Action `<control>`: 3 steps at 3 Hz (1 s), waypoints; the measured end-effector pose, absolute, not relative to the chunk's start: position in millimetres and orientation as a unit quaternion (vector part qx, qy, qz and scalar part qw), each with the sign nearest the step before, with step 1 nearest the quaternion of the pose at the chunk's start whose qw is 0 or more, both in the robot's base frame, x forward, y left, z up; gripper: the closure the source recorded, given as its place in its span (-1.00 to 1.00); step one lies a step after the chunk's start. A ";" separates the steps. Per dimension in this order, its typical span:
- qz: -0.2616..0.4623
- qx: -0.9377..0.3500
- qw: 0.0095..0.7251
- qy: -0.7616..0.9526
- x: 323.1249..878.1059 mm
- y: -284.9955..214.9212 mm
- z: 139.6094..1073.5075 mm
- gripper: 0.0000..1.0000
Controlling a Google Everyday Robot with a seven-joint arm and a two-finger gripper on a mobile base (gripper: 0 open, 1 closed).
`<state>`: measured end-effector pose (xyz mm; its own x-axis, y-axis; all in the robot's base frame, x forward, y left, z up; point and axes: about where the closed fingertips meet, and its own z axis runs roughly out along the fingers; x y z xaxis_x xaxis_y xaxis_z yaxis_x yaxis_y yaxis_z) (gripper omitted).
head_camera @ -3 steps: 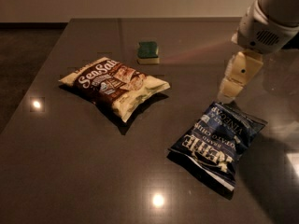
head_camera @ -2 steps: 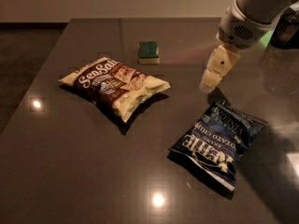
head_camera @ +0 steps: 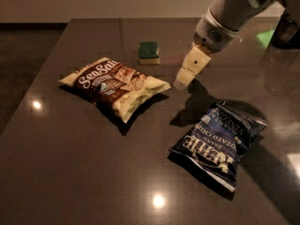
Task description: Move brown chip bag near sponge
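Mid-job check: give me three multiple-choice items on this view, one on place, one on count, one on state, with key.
1. The gripper is: A) over the table, just right of the brown chip bag; B) at the table's near left corner; C) unseen.
2. Chip bags on the table: A) one; B) two; C) three.
3. The brown chip bag: A) gripped; B) lying apart from the sponge; C) upright.
A, it hangs by that bag's end. B, brown plus blue chip bag. B, tabletop shows between them.
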<state>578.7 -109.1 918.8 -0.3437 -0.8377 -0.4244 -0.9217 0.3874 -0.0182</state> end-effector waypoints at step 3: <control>0.163 -0.554 0.192 0.793 599.6 -18.8 886.9 -1.00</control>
